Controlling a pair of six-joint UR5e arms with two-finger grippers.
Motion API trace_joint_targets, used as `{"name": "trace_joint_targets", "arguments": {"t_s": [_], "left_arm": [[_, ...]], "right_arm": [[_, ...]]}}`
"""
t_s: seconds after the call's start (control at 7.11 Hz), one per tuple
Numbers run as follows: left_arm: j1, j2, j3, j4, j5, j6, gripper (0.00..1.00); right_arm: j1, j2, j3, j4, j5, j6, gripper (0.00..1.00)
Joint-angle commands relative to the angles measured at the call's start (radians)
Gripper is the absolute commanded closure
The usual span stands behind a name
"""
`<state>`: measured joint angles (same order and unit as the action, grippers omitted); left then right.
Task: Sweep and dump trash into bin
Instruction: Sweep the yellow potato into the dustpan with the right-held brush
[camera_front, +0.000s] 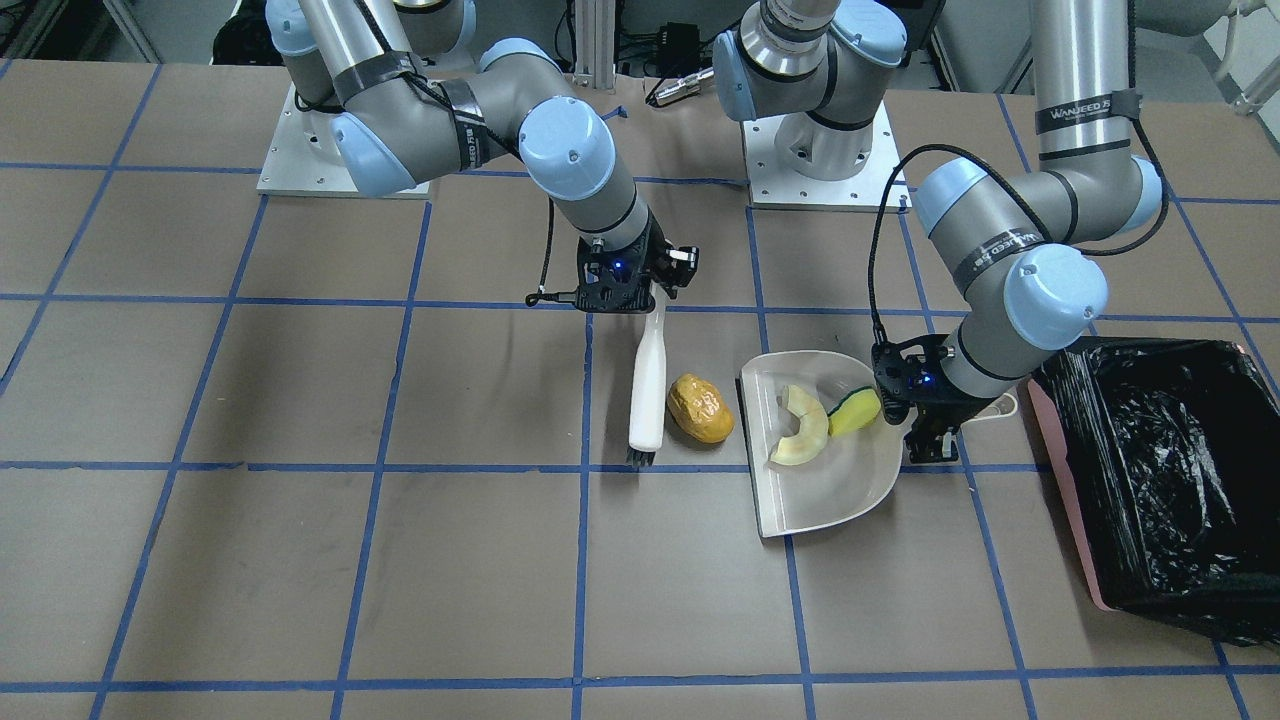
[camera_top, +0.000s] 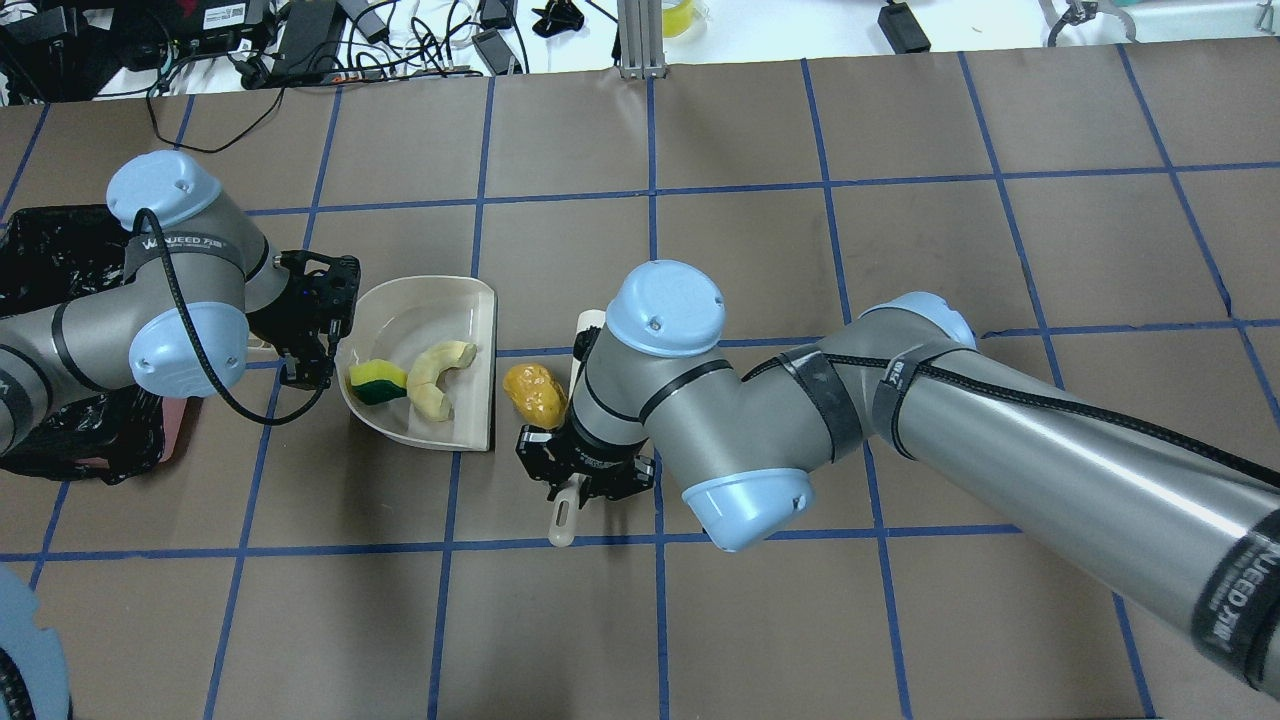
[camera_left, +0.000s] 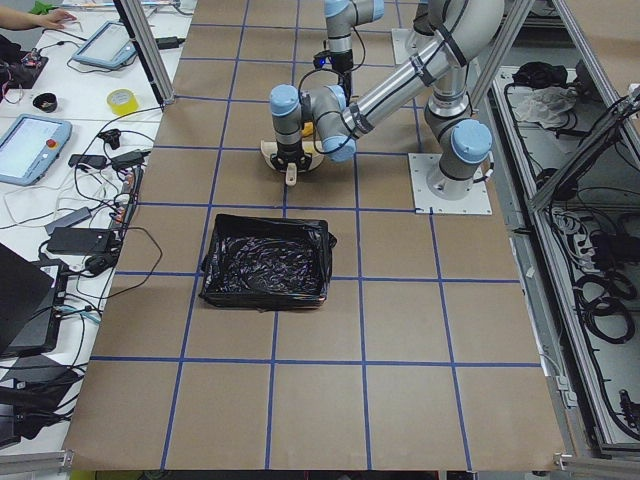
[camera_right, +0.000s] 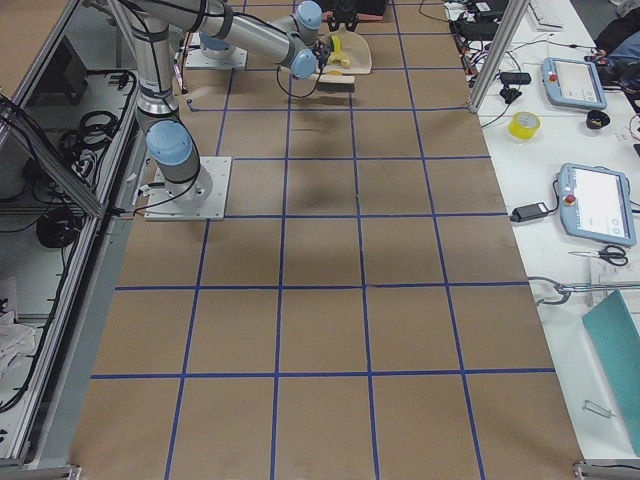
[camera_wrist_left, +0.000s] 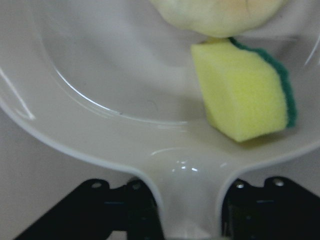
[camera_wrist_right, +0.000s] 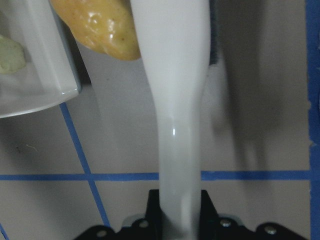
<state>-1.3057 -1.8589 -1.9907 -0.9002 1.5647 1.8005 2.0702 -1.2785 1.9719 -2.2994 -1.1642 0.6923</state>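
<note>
We are looking at a brown tabletop (camera_front: 300, 400) gridded in blue tape. The left arm (camera_front: 1085, 50) is wearing a black strap (camera_front: 1075, 113) printed with what reads like "WANJEED" — the smaller characters after it are too fine to make out.

At the robot's left end the bin (camera_front: 1180, 480), pink with a crinkled black liner, is sitting with its long axis running away from the robot. The cream dustpan (camera_front: 820, 490) is lying flat near it, its straight open lip facing the robot's right. The left claw (camera_front: 928, 438) is pinching the pan's handle.

The right claw (camera_front: 645, 295) is clamping the handle of a white brush (camera_front: 648, 385), which is stretching away from the robot with dark bristles at its far end.

The golden-brown lump (camera_front: 700, 408) is resting on the tabletop between brush and pan lip, just beside the brush, its long axis at a slant to it.

Inside the pan, the pale crescent slice (camera_front: 800, 428) is lying with its hollow side toward the lip. The yellow-green sponge piece (camera_front: 855, 410) is touching the slice's outer curve, on the handle side.
</note>
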Motion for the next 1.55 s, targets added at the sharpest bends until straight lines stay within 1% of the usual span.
{"name": "trace_joint_targets", "arguments": {"t_s": [0.0, 0.28, 0.42, 0.56, 0.84, 0.98, 1.12, 1.27, 1.41], "left_arm": [[-0.004, -0.002, 0.0, 0.003, 0.0, -0.009, 1.0], [-0.004, -0.003, 0.0, 0.003, 0.0, -0.009, 1.0], [-0.004, -0.003, -0.002, 0.003, 0.0, -0.009, 1.0], [-0.004, -0.003, -0.002, 0.003, 0.0, -0.009, 1.0], [-0.004, -0.002, -0.002, 0.003, -0.002, -0.009, 1.0], [-0.004, -0.002, -0.002, 0.003, -0.002, -0.01, 1.0], [-0.004, -0.002, -0.002, 0.003, -0.003, -0.009, 1.0], [-0.004, 0.001, -0.002, 0.003, -0.003, -0.009, 1.0], [-0.004, 0.004, 0.001, 0.003, -0.005, -0.006, 1.0]], "right_arm": [[0.001, 0.047, -0.011, -0.057, -0.002, 0.004, 1.0], [0.02, 0.054, -0.066, -0.052, 0.003, 0.088, 1.0], [0.069, 0.079, -0.1, -0.063, 0.021, 0.137, 1.0], [0.1, 0.118, -0.149, -0.066, 0.037, 0.179, 1.0], [0.141, 0.181, -0.249, -0.068, 0.041, 0.24, 1.0], [0.16, 0.209, -0.298, -0.08, 0.038, 0.313, 1.0], [0.171, 0.228, -0.344, -0.08, 0.04, 0.347, 1.0], [0.172, 0.234, -0.373, -0.071, 0.038, 0.352, 1.0], [0.172, 0.234, -0.377, -0.066, 0.038, 0.357, 1.0]]}}
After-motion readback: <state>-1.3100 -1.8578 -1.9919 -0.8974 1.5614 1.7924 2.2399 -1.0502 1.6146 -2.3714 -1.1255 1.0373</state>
